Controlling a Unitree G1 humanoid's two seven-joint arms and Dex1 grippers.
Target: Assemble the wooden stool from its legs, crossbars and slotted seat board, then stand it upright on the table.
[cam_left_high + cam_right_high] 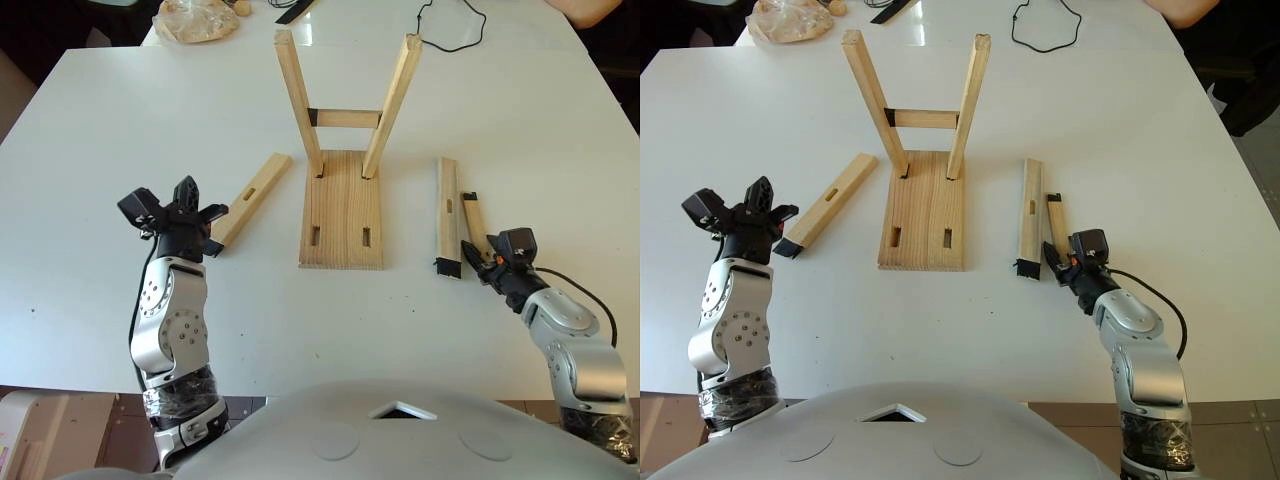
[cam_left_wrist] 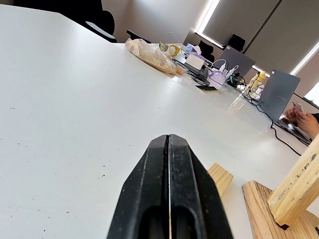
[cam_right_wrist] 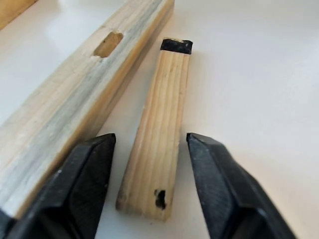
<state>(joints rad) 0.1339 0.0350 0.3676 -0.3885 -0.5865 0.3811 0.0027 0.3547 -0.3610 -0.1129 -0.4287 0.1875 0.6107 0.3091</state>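
The seat board is lying on the bench, carrying 2 legs. The right hand is straddling a loose crossbar, spread wide; the left hand is hovering pinched together, empty.

Closed left gripper, white table beyond
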